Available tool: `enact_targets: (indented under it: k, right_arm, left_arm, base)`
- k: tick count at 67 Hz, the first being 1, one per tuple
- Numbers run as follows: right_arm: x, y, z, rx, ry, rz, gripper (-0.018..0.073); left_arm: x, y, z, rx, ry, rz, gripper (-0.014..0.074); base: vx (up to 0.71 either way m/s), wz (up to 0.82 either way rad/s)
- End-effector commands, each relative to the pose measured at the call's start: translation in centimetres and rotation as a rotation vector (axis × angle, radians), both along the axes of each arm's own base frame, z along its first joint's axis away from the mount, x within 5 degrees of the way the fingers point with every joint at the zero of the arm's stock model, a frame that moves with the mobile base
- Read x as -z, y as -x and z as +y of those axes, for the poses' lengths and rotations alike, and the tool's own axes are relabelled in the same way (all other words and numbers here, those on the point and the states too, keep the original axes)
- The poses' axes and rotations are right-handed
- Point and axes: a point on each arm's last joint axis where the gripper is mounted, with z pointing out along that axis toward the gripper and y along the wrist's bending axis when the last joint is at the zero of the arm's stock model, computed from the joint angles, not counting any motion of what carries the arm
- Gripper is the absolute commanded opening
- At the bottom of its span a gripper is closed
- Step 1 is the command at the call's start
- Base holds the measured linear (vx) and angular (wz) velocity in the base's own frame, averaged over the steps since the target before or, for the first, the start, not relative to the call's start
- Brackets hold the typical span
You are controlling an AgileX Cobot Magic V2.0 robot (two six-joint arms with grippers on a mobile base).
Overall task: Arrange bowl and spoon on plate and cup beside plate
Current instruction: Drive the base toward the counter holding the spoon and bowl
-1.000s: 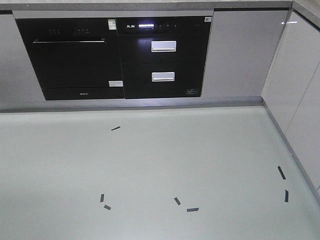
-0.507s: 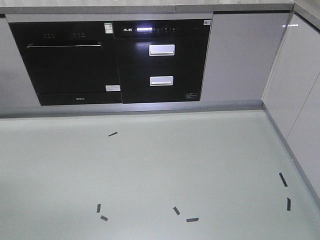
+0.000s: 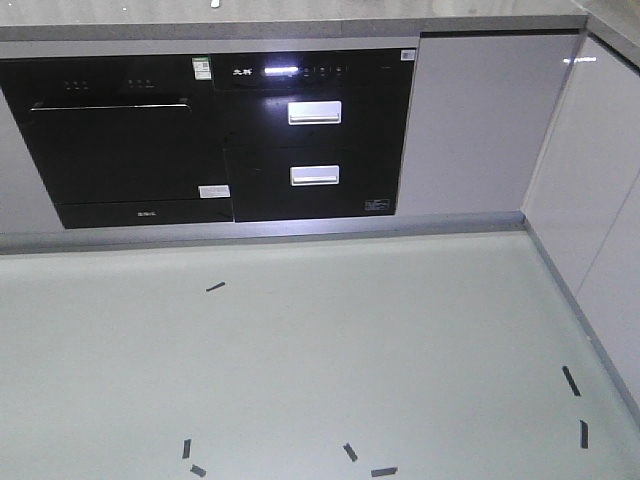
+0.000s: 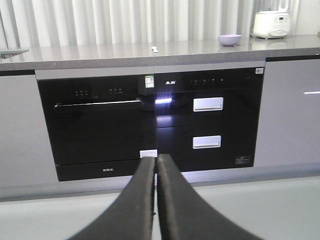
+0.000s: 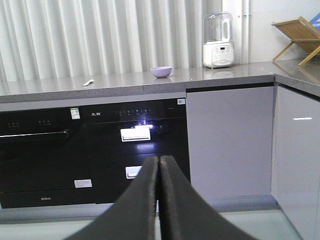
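- The bowl (image 5: 161, 71) sits on the counter (image 5: 225, 75), with the spoon (image 5: 88, 82) lying well apart from it further along. Plate and cup are out of view.
- The left tool (image 4: 156, 159) and right tool (image 5: 158, 158) are both closed, empty and far from the counter.
- This looks like the approach step. The next move calls for getting within reach, then opening a tool over the bowl.

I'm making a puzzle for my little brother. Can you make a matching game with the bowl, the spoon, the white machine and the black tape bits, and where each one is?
Things:
1. bowl
2. spoon
3. white machine
4. tape bits

Places:
A. on the floor
B. on the counter, furthest right of the three
C. on the counter, furthest left
D. on the counter, between the other two

Pairs: 1-D, 2-C, 3-B, 4-A
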Motion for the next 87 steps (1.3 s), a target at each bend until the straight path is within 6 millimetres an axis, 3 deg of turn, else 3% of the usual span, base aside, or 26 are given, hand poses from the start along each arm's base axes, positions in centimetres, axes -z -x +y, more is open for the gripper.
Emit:
enact_targets:
  k: [1, 87]
  right_arm:
    - [-0.42, 0.10, 0.01, 0.001, 0.009, -0.073, -0.0011]
    - [-0.42, 0.10, 0.01, 0.001, 0.009, -0.073, -0.0011]
  left_arm:
    - [-1.40, 0.20, -0.03, 0.003, 0.013, -0.108, -0.0006]
    - [-1.40, 0.20, -0.03, 0.003, 0.013, -0.108, -0.0006]
  base:
    - [0.16, 0.12]
    - [0.23, 0.03]
